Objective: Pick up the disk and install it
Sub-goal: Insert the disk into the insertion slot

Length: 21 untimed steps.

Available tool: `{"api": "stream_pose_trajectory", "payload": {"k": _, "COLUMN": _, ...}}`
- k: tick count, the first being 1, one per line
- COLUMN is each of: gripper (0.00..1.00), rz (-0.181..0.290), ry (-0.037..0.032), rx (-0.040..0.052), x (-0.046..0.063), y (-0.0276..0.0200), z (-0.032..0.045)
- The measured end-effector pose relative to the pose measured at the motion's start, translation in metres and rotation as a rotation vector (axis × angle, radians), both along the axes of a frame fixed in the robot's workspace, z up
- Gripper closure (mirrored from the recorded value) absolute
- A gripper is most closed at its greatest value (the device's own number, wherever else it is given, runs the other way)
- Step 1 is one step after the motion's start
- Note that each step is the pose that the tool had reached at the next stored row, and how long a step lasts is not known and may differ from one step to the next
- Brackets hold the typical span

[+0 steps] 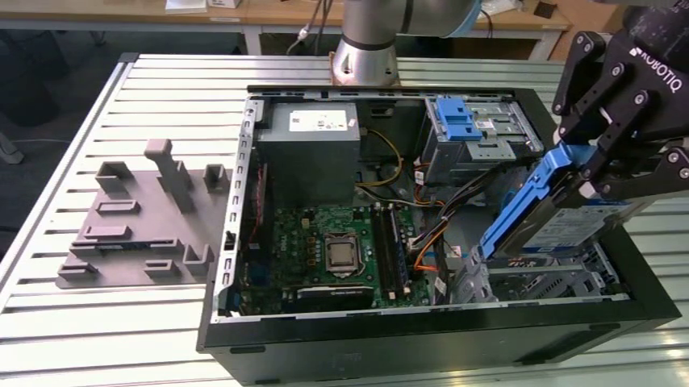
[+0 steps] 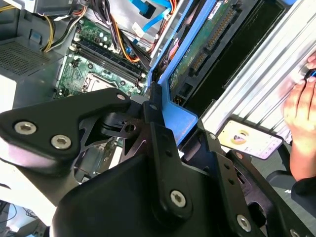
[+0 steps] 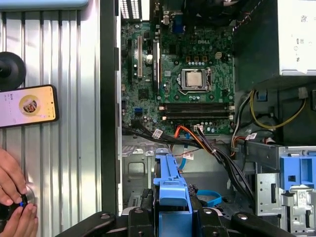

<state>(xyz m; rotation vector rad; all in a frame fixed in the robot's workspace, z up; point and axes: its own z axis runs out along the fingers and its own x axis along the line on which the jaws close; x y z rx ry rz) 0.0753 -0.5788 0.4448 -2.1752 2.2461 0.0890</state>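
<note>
Clamped on the disk (image 1: 569, 227), the end effector (image 1: 608, 173) hangs over the open computer case (image 1: 431, 343), its fingers closed on the blue bracket (image 1: 525, 201) that runs round the drive's edges. In the exterior view the disk is steeply tilted, label side facing out, and its low end dips from the end effector into the case toward the bare metal bay (image 1: 544, 284); whether it touches that bay cannot be told.

In the second wrist view the bracket (image 2: 180, 121) sits between the black fingers (image 2: 158, 133), and the drive's green underside (image 2: 207, 44) stretches away from them. In the first wrist view the bracket (image 3: 170, 190) pokes straight out ahead of the end effector (image 3: 170, 219), with the bay floor (image 3: 138, 165) just beyond it and the motherboard (image 3: 173, 64) further on.

Past the board, well clear of the end effector, stands the grey power supply box (image 1: 312, 141). Beside that box, the drive cage (image 1: 479, 133) shows its blue latch. Orange and black cables (image 3: 207, 143) run between the board and the cage.

Out on the ribbed bench (image 3: 74, 74), off to the end effector's side, lies a lit phone (image 3: 27, 106), and a person's hand (image 3: 12, 190) rests near it.
</note>
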Motion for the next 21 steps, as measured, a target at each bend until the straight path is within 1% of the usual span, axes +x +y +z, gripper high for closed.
{"api": "stream_pose_trajectory", "payload": {"k": 10, "gripper": 0.64, "rz": 0.0, "ry": 0.0, "rx": 0.0002, "x": 0.002, "y": -0.0002, "z": -0.0091}}
{"api": "stream_pose_trajectory", "payload": {"k": 21, "gripper": 0.64, "rz": 0.0, "ry": 0.0, "rx": -0.0002, "x": 0.002, "y": -0.0009, "z": -0.0166}}
